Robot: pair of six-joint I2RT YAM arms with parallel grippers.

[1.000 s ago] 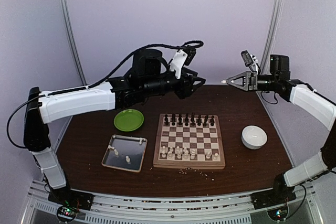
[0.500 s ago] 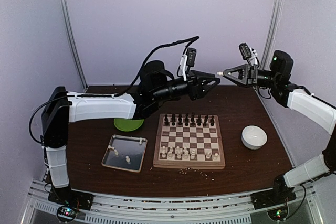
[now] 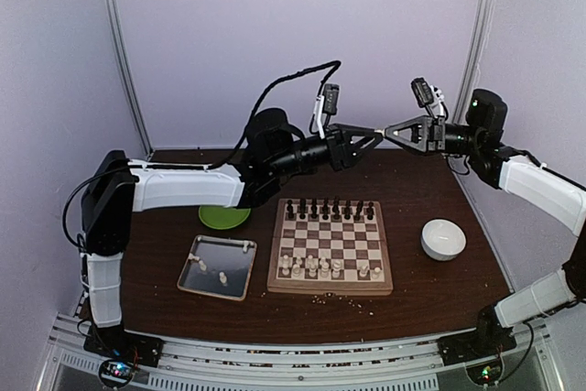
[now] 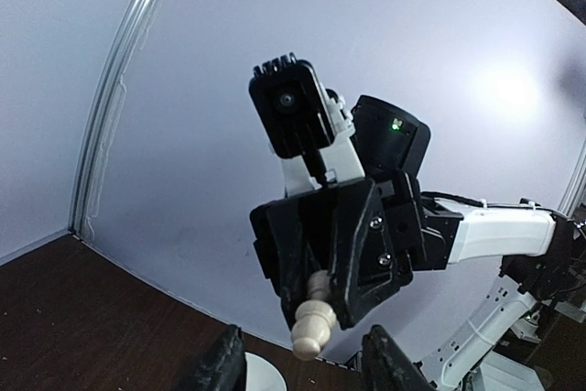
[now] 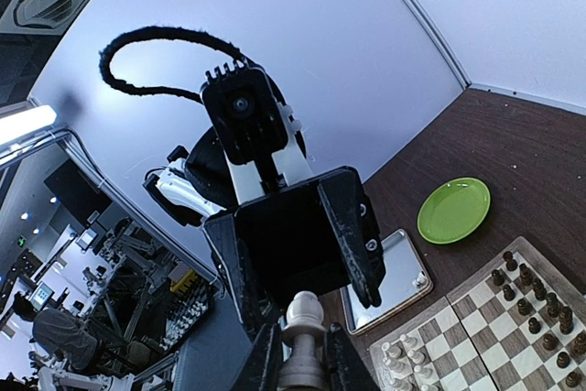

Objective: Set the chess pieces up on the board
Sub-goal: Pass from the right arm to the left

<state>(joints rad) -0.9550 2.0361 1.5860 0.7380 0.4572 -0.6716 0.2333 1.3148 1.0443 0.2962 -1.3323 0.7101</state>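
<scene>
Aloft, right gripper [image 3: 392, 130] pinches a cream piece [image 4: 314, 318]; left gripper [image 4: 304, 365] gapes.

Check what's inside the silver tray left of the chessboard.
Top view: the silver tray holds a few cream-white chess pieces, loose on its floor, with nothing covering them. In the right wrist view, the left gripper hides part of the tray.
</scene>
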